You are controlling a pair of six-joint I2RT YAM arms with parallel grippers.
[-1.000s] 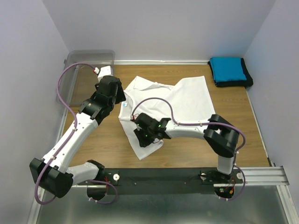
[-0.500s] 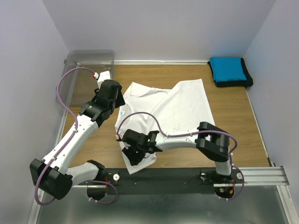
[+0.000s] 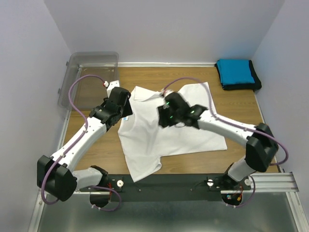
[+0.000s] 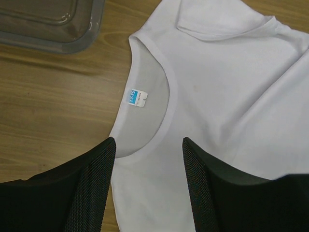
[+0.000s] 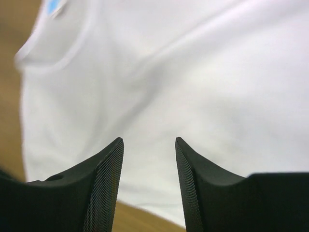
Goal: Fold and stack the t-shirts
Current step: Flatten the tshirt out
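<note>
The white t-shirt [image 3: 174, 137] lies spread on the wooden table, its neck to the left. My left gripper [image 3: 125, 111] hovers open over the collar. In the left wrist view the left gripper [image 4: 148, 141] straddles the collar rim of the white t-shirt [image 4: 227, 92], just below the blue neck label [image 4: 137, 96]. My right gripper [image 3: 164, 117] hangs open and empty above the shirt's middle. The right wrist view shows the right gripper [image 5: 149, 140] over blurred white cloth [image 5: 193, 72]. The folded blue t-shirt [image 3: 235, 71] rests on the black one [image 3: 258, 81] at the back right.
A clear plastic bin [image 3: 91, 65] stands at the back left corner, and its edge also shows in the left wrist view [image 4: 53, 29]. Walls close in on the left, back and right. A black rail [image 3: 169, 182] runs along the near edge.
My right gripper has swung from the shirt's near left corner up over its middle. The shirt now lies flatter and reaches nearer the front edge. My left gripper has shifted slightly right over the collar.
</note>
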